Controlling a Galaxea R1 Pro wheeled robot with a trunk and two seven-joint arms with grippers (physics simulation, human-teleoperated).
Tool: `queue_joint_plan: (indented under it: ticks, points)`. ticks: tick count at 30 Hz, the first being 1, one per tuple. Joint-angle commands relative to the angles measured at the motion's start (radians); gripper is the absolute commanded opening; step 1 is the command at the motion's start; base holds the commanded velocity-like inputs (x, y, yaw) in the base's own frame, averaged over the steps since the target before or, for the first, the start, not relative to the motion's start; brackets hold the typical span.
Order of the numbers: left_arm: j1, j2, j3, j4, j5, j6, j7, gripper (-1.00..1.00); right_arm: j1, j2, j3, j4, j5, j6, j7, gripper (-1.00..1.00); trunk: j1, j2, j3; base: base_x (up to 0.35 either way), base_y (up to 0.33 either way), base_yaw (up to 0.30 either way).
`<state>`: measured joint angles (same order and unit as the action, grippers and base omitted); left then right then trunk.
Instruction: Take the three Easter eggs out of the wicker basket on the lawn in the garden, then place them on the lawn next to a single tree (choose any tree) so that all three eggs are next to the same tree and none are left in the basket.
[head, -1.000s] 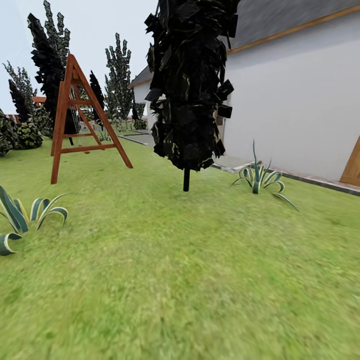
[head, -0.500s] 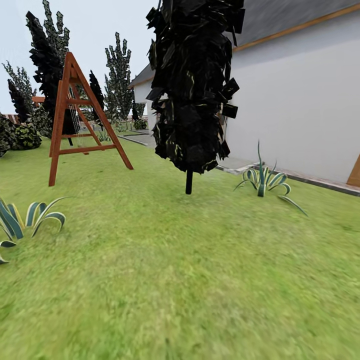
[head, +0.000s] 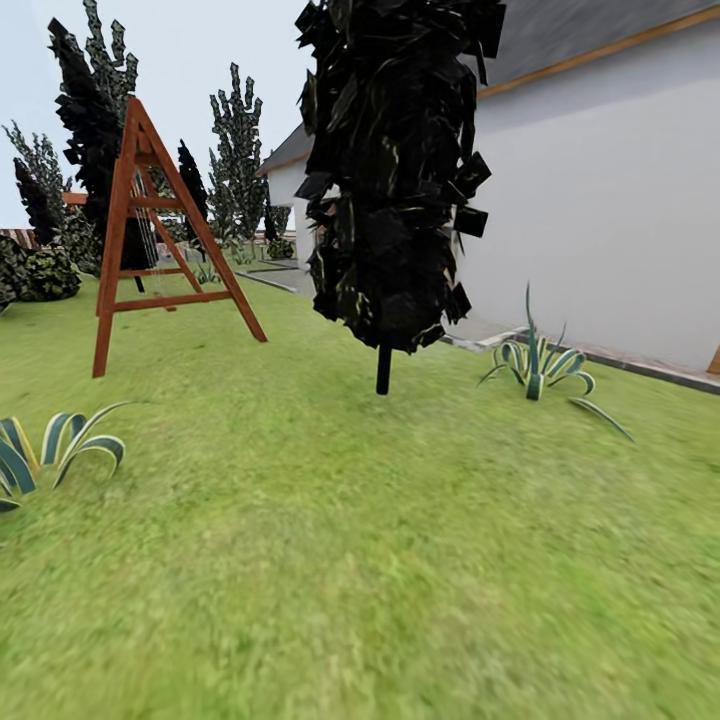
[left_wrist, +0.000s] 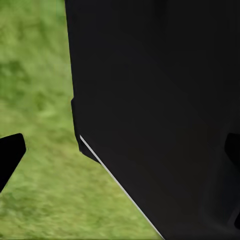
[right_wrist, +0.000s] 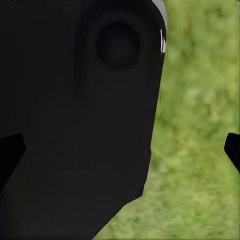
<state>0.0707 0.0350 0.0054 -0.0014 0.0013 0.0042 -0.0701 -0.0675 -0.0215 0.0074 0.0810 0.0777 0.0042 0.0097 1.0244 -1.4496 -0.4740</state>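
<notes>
A tree (head: 395, 170) with a dense near-black blocky crown and a thin dark trunk (head: 384, 368) stands on the lawn (head: 360, 560) ahead in the head view. The three Easter eggs and the wicker basket are out of view. In the left wrist view my left gripper (left_wrist: 120, 152) is open, one fingertip (left_wrist: 11, 154) at each edge of the picture, with my dark body and grass behind. My right gripper (right_wrist: 120, 152) is also open, its fingertips (right_wrist: 233, 149) wide apart and nothing between them.
A red-brown wooden swing frame (head: 150, 225) stands at the back left. Striped agave plants grow at the left edge (head: 55, 450) and at the right (head: 540, 365) near a white house wall (head: 600, 200). Further dark trees (head: 90, 120) line the background.
The whole head view has shifted: the camera has come closer to the tree, which now looks a little larger and lower. Nothing on the lawn has moved.
</notes>
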Motion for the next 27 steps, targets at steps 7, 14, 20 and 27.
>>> queue_joint_plan:
  ticks: [7,14,20,27]
  points:
    - [0.000,0.000,0.001,0.000,0.000,0.000,-0.004,1.00,-0.001,0.000,0.000,0.002,0.008,0.000,0.001,1.00,0.001,0.000,-0.001,0.317,0.121,0.000]
    - [0.000,0.000,0.001,0.000,0.000,0.000,-0.004,1.00,-0.001,0.000,0.000,0.002,0.008,0.000,0.001,1.00,0.001,0.000,-0.001,0.317,0.121,0.000]
    - [0.000,0.000,0.001,0.000,0.000,0.000,-0.004,1.00,-0.001,0.000,0.000,0.002,0.008,0.000,0.001,1.00,0.001,0.000,-0.001,0.317,0.121,0.000]
    - [0.000,0.000,0.001,0.000,0.000,0.000,-0.004,1.00,-0.001,0.000,0.000,0.002,0.008,0.000,0.001,1.00,0.001,0.000,-0.001,0.317,0.121,0.000]
